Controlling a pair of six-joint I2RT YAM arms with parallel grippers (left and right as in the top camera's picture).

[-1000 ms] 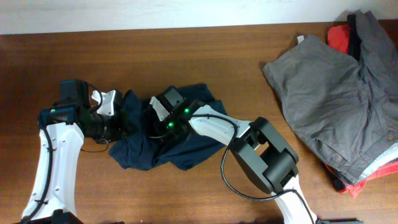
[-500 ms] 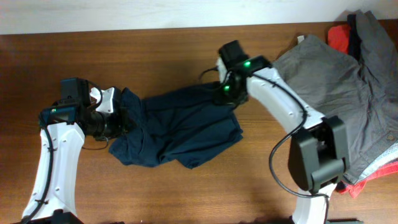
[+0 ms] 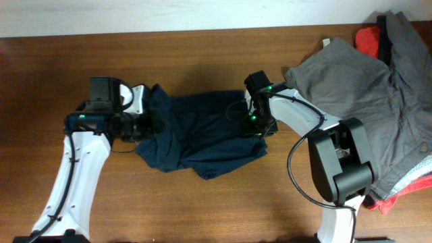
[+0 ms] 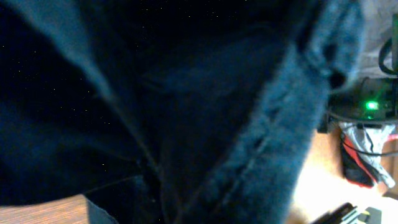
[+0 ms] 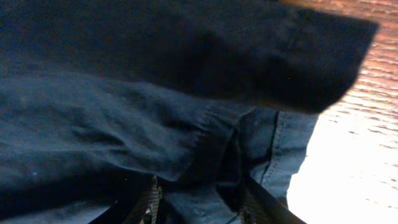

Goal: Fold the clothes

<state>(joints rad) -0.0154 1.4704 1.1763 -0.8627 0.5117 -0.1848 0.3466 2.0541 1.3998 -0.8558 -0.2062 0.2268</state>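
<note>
A robotics lab, by the look. Two white-and-black robot arms [image 3: 73,177] [image 3: 298,116] stand at a brown wooden table [image 3: 202,67].

Bare table [image 3: 202,54] is lying open along the back and front, leaving room to pass. The navy shorts [image 3: 202,138] are sprawling across the middle, and a pile of grey and red clothes [image 3: 364,101] is crowding the right end.

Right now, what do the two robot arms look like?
The left arm and right arm match: slim white links joined by chunky black joint housings. Only the right one shows a green light near its wrist, and a thin black cable loops beside the right arm.
</note>
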